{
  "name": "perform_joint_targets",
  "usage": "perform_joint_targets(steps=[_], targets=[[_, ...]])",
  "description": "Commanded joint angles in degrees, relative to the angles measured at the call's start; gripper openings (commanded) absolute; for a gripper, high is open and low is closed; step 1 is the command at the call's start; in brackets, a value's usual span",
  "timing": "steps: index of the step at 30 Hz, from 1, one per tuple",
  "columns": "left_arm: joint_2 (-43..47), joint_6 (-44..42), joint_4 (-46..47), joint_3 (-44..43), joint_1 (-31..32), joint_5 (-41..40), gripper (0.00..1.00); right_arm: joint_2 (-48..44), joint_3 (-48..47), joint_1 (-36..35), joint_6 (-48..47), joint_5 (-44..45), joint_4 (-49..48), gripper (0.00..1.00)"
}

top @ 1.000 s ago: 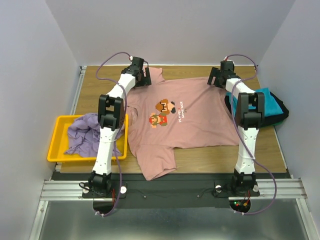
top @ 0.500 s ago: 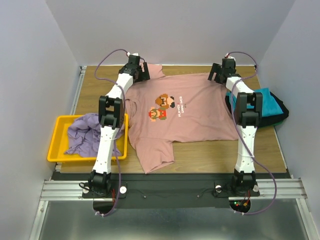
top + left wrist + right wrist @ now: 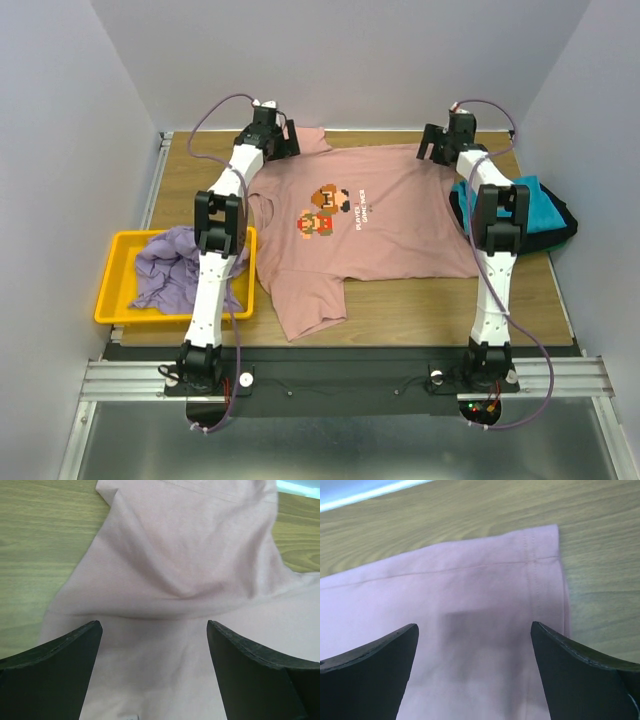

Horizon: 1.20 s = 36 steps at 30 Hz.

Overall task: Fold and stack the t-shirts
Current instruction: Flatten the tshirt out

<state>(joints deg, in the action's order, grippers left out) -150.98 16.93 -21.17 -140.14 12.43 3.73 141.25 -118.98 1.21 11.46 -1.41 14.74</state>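
Wood desk (image 3: 170, 190), grey walls. Pink t-shirt (image 3: 390, 240) flat mid-desk, print up. Left fingers (image 3: 50, 675) released, spread above sleeve by far edge. Right fingers (image 3: 365, 675) released above hem corner, far right. Lavender tee (image 3: 165, 265) in yellow bin (image 3: 115, 310), left edge.

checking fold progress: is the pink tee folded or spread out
Spread out. The pink t-shirt lies flat on the table, chest print facing up, sleeves out, no part folded over.
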Motion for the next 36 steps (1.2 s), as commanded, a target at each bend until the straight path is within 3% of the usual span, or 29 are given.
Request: perform_joint_targets(steps=[1, 6, 10, 14, 18, 21, 27, 33, 36], targets=[[19.64, -1.90, -0.10, 2.92, 3.56, -2.58, 0.99, -15.19, 3.12, 0.37, -1.27, -3.78, -0.42, 1.00], [39.74, 1.34, -0.72, 20.13, 7.87, -7.66, 0.99, -32.94, 19.19, -0.77, 0.57, -3.42, -0.59, 1.00], [54.71, 6.88, 2.97, 46.53, 12.96, -12.07, 0.99, -49.11, 37.82, -1.12, 6.72, -2.29, -0.85, 1.00], [72.35, 18.80, 9.99, 69.78, 21.21, -15.59, 0.99, -68.59, 60.90, -1.13, 13.48, -1.76, -4.98, 1.00], [82.12, 28.83, 8.79, 84.65, 27.63, -16.81, 0.99, -80.58, 74.90, -1.13, 17.79, -0.44, -5.69, 1.00], [89.07, 37.44, 4.31, 95.18, 37.63, -20.24, 0.99, -87.60, 80.81, -1.13, 19.03, -0.44, -5.34, 1.00], [96.21, 53.52, -3.17, 106.89, 49.26, -18.23, 0.99, -93.44, 84.70, -1.13, 22.81, 6.84, -0.25, 1.00], [89.83, 56.82, -4.06, 109.73, 54.11, -13.84, 0.99, -95.63, 87.78, -1.13, 30.28, 18.53, 0.73, 1.00], [87.53, 57.60, -6.42, 108.76, 54.37, -14.27, 0.98, -96.78, 88.57, -1.13, 30.81, 18.55, 0.81, 1.00]])
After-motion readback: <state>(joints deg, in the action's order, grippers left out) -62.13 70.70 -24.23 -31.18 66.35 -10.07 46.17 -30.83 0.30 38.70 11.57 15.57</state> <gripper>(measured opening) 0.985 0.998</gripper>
